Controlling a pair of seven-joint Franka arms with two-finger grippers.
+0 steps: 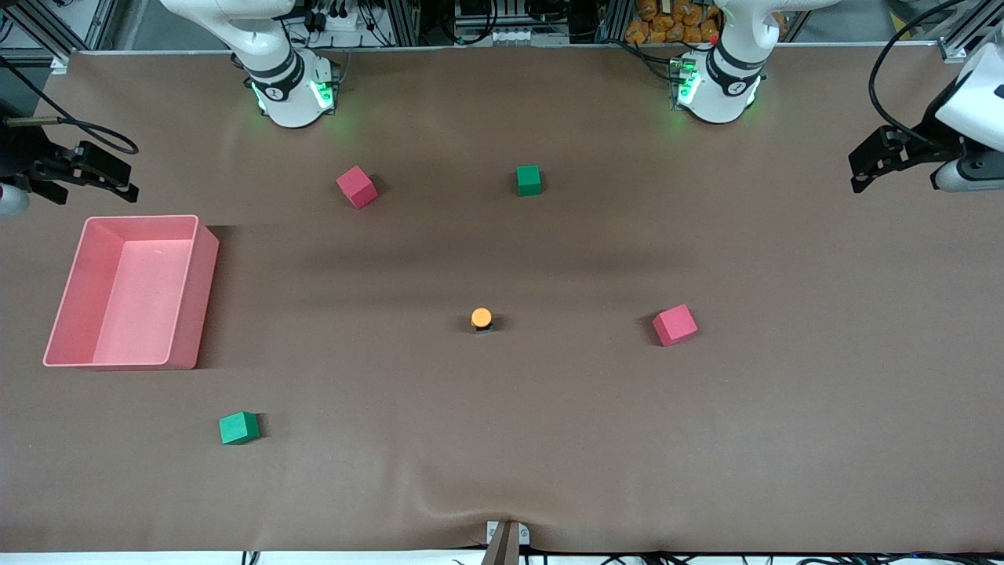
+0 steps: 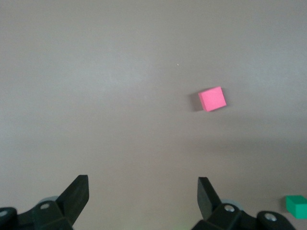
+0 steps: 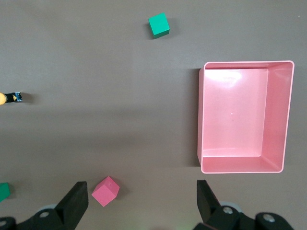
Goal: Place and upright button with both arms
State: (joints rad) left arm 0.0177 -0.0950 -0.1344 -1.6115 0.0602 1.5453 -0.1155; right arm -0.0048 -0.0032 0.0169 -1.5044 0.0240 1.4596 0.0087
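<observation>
The button [image 1: 481, 318] stands upright near the middle of the table, its orange cap up on a black body. It also shows at the edge of the right wrist view [image 3: 11, 97]. My left gripper [image 1: 869, 166] is open and empty, up over the left arm's end of the table, well away from the button. In the left wrist view [image 2: 143, 191] only bare table lies between its fingers. My right gripper [image 1: 106, 174] is open and empty, up over the right arm's end of the table beside the pink bin. It also shows in the right wrist view [image 3: 142, 194].
An empty pink bin [image 1: 205, 290] [image 3: 245, 63] sits at the right arm's end. Red cubes [image 1: 357, 187] [image 1: 674, 325] and green cubes [image 1: 529, 180] [image 1: 238, 428] lie scattered around the button. One red cube [image 2: 212, 98] shows in the left wrist view.
</observation>
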